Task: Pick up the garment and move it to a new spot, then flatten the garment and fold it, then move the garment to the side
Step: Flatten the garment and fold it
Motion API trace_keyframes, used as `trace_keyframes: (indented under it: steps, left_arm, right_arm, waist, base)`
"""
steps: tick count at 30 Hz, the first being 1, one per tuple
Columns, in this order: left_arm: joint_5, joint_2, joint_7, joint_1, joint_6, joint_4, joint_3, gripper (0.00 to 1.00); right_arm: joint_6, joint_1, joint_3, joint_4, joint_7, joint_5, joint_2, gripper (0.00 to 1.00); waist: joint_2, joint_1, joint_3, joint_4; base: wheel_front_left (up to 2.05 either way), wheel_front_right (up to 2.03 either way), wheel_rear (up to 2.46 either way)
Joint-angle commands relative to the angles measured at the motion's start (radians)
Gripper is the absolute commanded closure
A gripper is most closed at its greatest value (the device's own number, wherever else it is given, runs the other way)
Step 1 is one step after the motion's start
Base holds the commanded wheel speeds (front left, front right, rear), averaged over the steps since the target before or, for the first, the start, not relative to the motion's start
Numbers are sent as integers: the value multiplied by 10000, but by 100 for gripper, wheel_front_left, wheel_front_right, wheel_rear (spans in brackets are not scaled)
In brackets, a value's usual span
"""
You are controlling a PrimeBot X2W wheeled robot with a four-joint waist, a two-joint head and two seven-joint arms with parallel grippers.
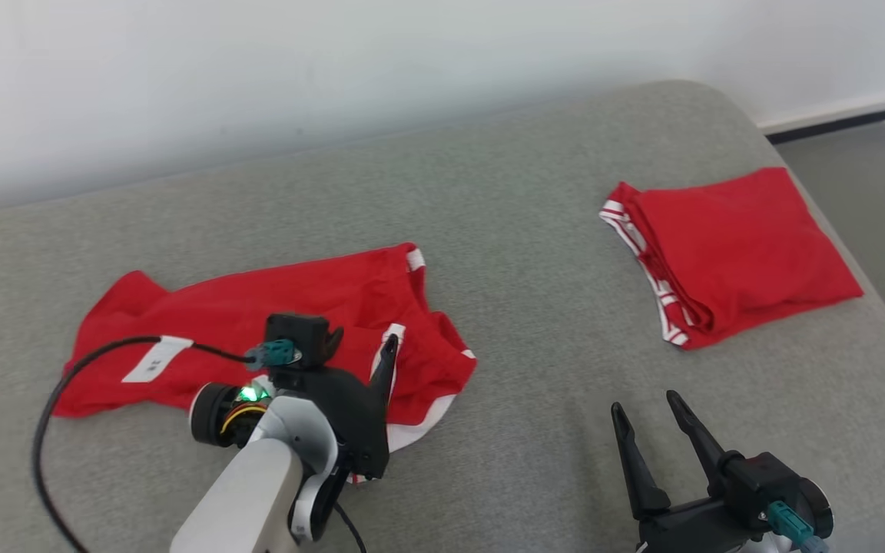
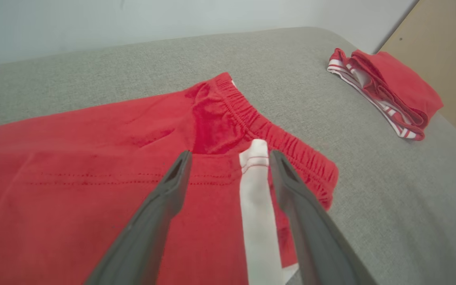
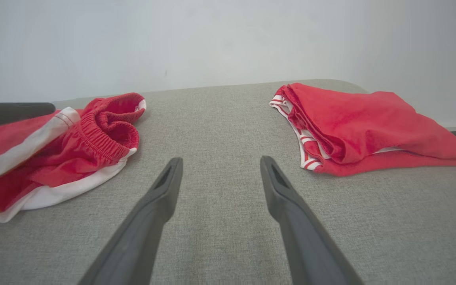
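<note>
Your left gripper (image 2: 230, 154) angles down over the shorts (image 1: 258, 307), fingers apart, straddling the white stripe (image 2: 255, 178) by the waistband. Contact unclear. Shorts lie spread at the left of the cushion (image 1: 527, 192). Right gripper (image 1: 644, 402) hovers low, fingers apart, beside them.

- The left arm's pale forearm (image 1: 246, 491) is slanting in from the front edge of the padded surface (image 1: 535, 230), over its left half.
- The left gripper (image 2: 230, 155) is pointing forward and down, its two dark fingers standing well apart.
- The right gripper (image 1: 645, 402) is hovering low near the front edge, right of the middle, with its fingers parted, gripping nothing and pointing towards the back edge.
</note>
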Motion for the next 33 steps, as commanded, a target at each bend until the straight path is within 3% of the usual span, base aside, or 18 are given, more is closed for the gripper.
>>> trace_keyframes:
  steps: [1,7,8,9,15,20,27,33]
  left_arm:
    - [55,-63,36,-174,-11,122,-75,0]
    - [386,-165,167,-575,488,1045,-289,0]
    - [411,-191,116,-623,510,1155,-303,54]
    - [389,-208,7,-654,539,1220,-280,100]
    - [-151,-304,-959,-536,606,1064,241,100]
    - [-580,25,-2083,141,943,264,1101,100]
    - [-1117,493,-3102,2579,1489,-2059,1996,100]
    - [-1459,329,-3600,4743,1954,-3722,2372,100]
  right_arm:
    - [-19,-111,37,33,-62,94,56,0]
    - [-19,-209,110,127,-121,102,73,0]
    - [-19,-190,108,132,-134,97,71,0]
    - [-19,-178,96,142,-146,90,71,0]
    - [-19,-51,-14,140,-154,-15,13,0]
    - [-19,43,-79,115,-113,-6,-60,0]
    - [-19,231,-423,-106,-34,-105,-158,0]
    - [-19,256,-634,-396,110,-178,-279,0]
  waist:
    - [0,0,154,-280]
    - [0,0,212,-430]
    - [0,0,213,-433]
    - [0,0,210,-426]
    - [0,0,63,-174]
    - [0,0,-157,143]
    - [0,0,-119,1074]
    - [0,0,-106,1892]
  base:
    - [0,0,0]
    - [0,0,0]
    - [0,0,0]
    - [0,0,0]
    - [0,0,0]
    - [0,0,0]
    - [0,0,0]
    - [0,0,0]
